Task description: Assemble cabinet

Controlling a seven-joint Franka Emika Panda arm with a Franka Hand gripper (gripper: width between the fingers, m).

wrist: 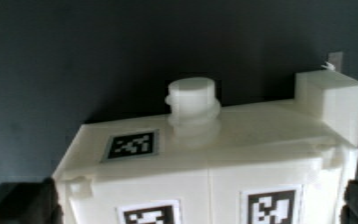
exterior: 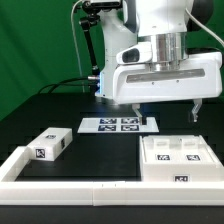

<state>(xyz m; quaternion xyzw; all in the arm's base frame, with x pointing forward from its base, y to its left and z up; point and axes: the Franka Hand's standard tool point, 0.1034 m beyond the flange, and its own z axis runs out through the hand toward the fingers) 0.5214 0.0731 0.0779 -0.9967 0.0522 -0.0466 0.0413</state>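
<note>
Cabinet (exterior: pixel 176 158) set, listed from the exterior view's left: small tagged white block (exterior: pixel 50 143) on the dark surface (exterior: pixel 100 150); marker board (exterior: pixel 118 124) at centre; cabinet resting at right; fingers (exterior: pixel 137 110) spread apart, empty, poised above it.

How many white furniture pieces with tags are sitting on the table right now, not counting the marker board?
2. A small block lies toward the exterior view's left; the large cabinet sits toward its right. More could be hidden from these views.
</note>
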